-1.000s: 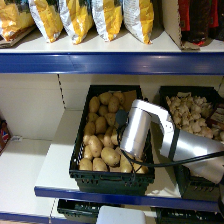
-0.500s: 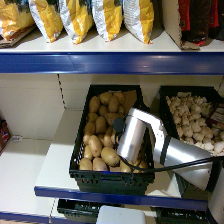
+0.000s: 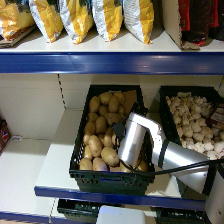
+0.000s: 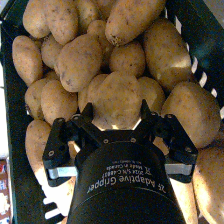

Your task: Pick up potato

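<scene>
The potato, a large oval pale tan one, lies on top of the heap in the black crate. My right gripper is down in the crate directly over it. Its black fingers stand open, one at each side of the potato, close to its skin. In the head view the silver wrist covers the gripper and that potato; other potatoes show beside it at the crate's front left.
Many similar tan potatoes fill the crate around the gripper. A second black crate of whitish garlic bulbs stands to the right. The blue shelf edge runs in front, and bags sit on the shelf above.
The right arm has swung left and lower into the potato crate, bringing the gripper down onto the heap.
</scene>
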Robot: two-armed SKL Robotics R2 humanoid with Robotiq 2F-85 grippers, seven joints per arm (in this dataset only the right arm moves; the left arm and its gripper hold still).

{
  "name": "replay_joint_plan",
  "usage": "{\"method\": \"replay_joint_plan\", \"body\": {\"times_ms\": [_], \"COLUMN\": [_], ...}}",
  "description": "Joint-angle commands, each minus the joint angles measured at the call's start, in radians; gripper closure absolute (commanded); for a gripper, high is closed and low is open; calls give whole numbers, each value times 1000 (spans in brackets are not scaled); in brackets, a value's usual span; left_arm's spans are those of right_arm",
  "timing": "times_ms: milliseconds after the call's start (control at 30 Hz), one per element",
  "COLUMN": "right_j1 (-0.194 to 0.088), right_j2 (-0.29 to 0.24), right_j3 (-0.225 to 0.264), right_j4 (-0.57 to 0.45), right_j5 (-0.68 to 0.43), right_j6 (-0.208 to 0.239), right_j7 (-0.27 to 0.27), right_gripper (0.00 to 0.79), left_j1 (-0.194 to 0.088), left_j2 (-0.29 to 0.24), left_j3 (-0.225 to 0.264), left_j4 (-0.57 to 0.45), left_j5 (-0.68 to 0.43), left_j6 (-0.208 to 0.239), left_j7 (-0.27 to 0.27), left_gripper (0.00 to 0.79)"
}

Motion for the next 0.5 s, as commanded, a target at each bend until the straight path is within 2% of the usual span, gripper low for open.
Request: {"method": "replay_joint_plan", "body": {"times_ms": [33,500], "right_j1": [9,-3], "right_j2": [3,-10], "right_j3": [9,17], "right_j4": [5,-11], "right_j5": [14,19], "right_j6": [-11,-4], "right_j7": [6,32], "right_gripper": [776,783], "left_j1": [0,0], "left_j2": [0,0], "left_j3": [0,0], "left_j4": [0,0], "left_j5": [0,0], "left_j6": [0,0], "left_j7": [0,0], "left_gripper": [785,785]}}
